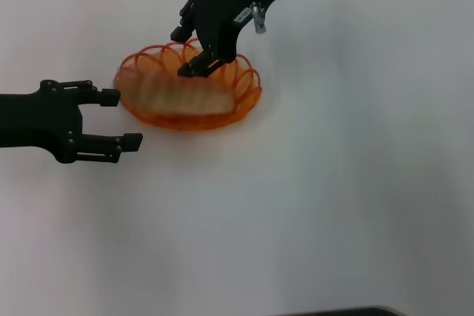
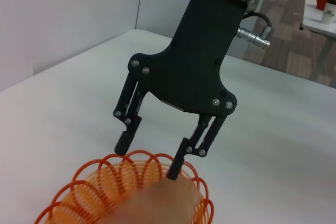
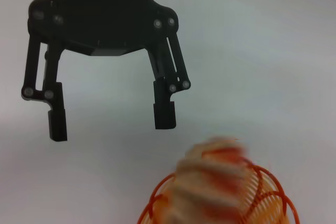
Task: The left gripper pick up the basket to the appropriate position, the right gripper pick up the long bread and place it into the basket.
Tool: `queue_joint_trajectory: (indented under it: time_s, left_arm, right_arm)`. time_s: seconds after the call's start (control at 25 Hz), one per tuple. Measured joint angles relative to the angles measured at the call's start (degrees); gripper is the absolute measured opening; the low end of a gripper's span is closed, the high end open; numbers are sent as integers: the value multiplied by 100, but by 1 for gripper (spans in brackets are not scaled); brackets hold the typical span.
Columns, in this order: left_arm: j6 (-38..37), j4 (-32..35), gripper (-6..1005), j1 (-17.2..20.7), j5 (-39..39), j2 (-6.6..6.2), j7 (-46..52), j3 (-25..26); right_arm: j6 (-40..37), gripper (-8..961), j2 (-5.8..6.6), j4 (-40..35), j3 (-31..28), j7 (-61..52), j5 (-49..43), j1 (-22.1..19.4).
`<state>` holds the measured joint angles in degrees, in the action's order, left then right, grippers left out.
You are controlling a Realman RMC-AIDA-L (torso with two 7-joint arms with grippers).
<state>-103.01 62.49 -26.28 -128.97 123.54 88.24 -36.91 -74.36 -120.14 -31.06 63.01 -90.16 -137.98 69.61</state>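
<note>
Left gripper (image 1: 122,118) hangs low at the near-left of the white table (image 1: 333,197), jaws wide apart and holding nothing, its fingertips just beside the end of the basket (image 1: 244,105) but not touching the wire. Beyond it, the basket sits on the table with the long bread (image 1: 178,94) still dropping into it. Farthest back, the right gripper (image 1: 187,51) reaches down from above over the basket's far rim, fingers spread and empty; one finger (image 2: 177,162) dips inside the wire loops close to the loaf, the other stands just outside the rim.

The risk, as it looks from here, lies with that inner finger. If the right arm pulls away sideways rather than straight up, the finger could hook a loop of the scalloped rim and drag or tip the light basket, spilling the loaf. A forward nudge from the left claw could likewise shove the basket.

Much is hard to make out. The bread shows only as a pale, striped blur in all three views, so whether it will land flat or ride up on the rim cannot be told. Whether the inner finger touches the loaf is unclear. The left arm is cut off at the frame edge, and the basket's near end is cropped in both wrist views.
</note>
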Motion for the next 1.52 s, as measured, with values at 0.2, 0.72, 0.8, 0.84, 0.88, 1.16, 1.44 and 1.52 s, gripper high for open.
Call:
queue_joint_trajectory:
  time_s: [0.2, 0.72, 0.8, 0.84, 0.88, 1.16, 1.44, 1.52]
  left_arm:
    - [0, 0, 858, 0, -6, 3, 0, 0]
    - [-8, 9, 857, -1, -6, 4, 23, 0]
    - [-36, 19, 857, -1, -5, 4, 39, 0]
    - [-51, 22, 857, -1, -2, 4, 43, 0]
    - [-62, 24, 856, -2, 2, 4, 45, 0]
    - [-65, 35, 856, -22, 29, 4, 52, 7]
    - [73, -1, 858, -26, 44, -3, 43, 60]
    - [86, -7, 858, -23, 52, 3, 43, 63]
  right_arm:
    - [15, 607, 0, 3, 1, 1, 1, -10]
    - [37, 698, 5, -47, -5, 17, 111, -131]
    - [34, 697, 10, -62, -6, 20, 149, -157]
    - [26, 697, 14, -87, -6, 22, 188, -181]
    - [19, 696, 19, -125, -5, 24, 226, -210]
    - [-236, 692, 32, -807, -5, 39, 708, -769]
    - [-842, 689, 76, -1795, -75, 182, 1883, -1997]
    - [-1082, 689, 117, -1902, -188, 292, 2206, -2371]
